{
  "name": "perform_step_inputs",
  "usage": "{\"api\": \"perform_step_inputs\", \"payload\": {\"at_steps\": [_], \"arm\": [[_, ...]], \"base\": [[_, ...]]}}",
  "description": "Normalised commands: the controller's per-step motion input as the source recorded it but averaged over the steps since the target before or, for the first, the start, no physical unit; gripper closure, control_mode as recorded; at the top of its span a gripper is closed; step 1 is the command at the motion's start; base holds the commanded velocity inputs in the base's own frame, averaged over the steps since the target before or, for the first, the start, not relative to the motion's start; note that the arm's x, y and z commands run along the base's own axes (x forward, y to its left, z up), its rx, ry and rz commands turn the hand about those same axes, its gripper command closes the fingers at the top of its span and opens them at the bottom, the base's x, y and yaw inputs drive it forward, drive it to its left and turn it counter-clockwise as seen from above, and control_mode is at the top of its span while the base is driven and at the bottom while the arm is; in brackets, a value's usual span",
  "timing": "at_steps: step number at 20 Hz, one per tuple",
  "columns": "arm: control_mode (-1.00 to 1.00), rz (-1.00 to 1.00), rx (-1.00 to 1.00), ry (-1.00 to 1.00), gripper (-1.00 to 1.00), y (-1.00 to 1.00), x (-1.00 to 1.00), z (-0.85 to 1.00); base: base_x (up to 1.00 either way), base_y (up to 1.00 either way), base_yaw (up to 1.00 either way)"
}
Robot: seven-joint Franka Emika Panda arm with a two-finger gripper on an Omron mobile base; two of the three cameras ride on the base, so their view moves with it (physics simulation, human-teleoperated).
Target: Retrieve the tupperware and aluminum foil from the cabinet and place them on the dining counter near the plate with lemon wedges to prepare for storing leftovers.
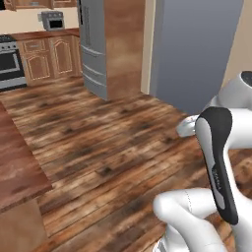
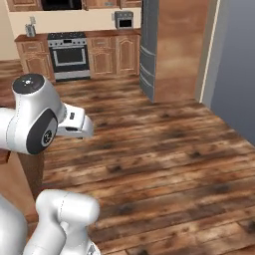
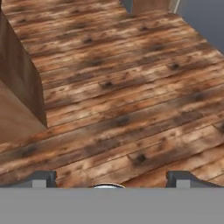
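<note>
Gripper (image 3: 112, 179): stood spread wide, its two dark fingertips (image 3: 41, 178) far apart at the bottom of the hand view, nothing between them.
Facing: the hand looked forward and down over bare plank floor (image 3: 122, 92); no task item lay under or ahead of it.
Dining counter (image 1: 17, 170): its dark reddish-brown slab lay to the gripper's left; in the hand view its end panel rose at the left edge. No plate could be made out on the part seen.
Tupperware and aluminum foil: could not be placed from here, so their bearing and the foil's long axis could not be told.
Cabinet: no light-brown wall cupboard with an open shelf could be picked out; far ahead stood the stove (image 2: 69, 59), low wooden units (image 1: 49, 59) and the grey fridge (image 1: 93, 47).
Arm: folded close over the base, the hand held in front of it.
Judged step: travelling across the room, empty-handed; the fetching seemed not yet begun.
Next move turned on: bringing the cabinet in front of the hand before any reach.
</note>
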Motion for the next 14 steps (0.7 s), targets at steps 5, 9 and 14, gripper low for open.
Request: {"api": "perform_step_inputs", "payload": {"at_steps": [5, 9, 14], "arm": [[1.00, 0.00, 0.00, 0.00, -1.00, 0.00, 0.00, 0.00], [1.00, 0.00, 0.00, 0.00, -1.00, 0.00, 0.00, 0.00], [1.00, 0.00, 0.00, 0.00, -1.00, 0.00, 0.00, 0.00]], "base": [[1.00, -0.40, 0.31], [1.00, -0.31, 0.17], [1.00, -0.07, 0.12]]}}
